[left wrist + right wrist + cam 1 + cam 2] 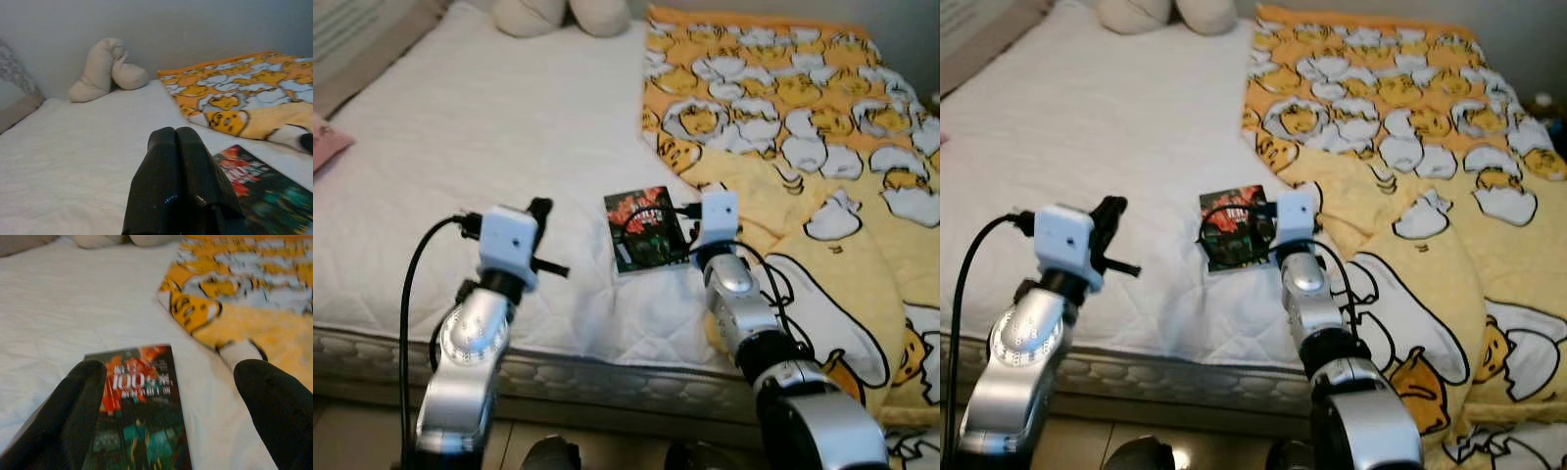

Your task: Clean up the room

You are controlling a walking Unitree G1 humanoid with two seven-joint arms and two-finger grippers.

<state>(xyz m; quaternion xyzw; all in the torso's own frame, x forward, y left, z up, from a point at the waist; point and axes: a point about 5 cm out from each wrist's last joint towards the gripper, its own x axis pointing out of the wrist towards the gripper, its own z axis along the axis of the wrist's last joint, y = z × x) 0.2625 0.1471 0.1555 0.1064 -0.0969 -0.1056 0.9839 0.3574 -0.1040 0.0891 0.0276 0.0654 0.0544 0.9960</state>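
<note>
You had no bin, box or basket before you at this moment; the thing to deal with was the book (pixel 645 230), a dark paperback with a red and green cover, lying flat on the white mattress (pixel 489 137) near its front edge. It sat just beside the folded edge of the yellow cartoon blanket (pixel 803 127), which covered the bed's right half and hung over the front.

Your right gripper (pixel 171 396) was held low over the near end of the book with its jaws wide apart: one finger (pixel 73 396) stood over the cover's left edge and the other over bare sheet on the blanket side (whether either pad touched anything, you could not tell from these views). The right arm's white camera block (pixel 718 213) was just to the right of the book in the head views.

Your left gripper (pixel 176 147) hovered over the mattress to the left of the book, fingers pressed together and holding nothing.

At the head of the bed lay a cream stuffed toy (pixel 105 66) against the wall, well apart from the book. A pink pillow corner (pixel 328 142) showed at the far left.
</note>
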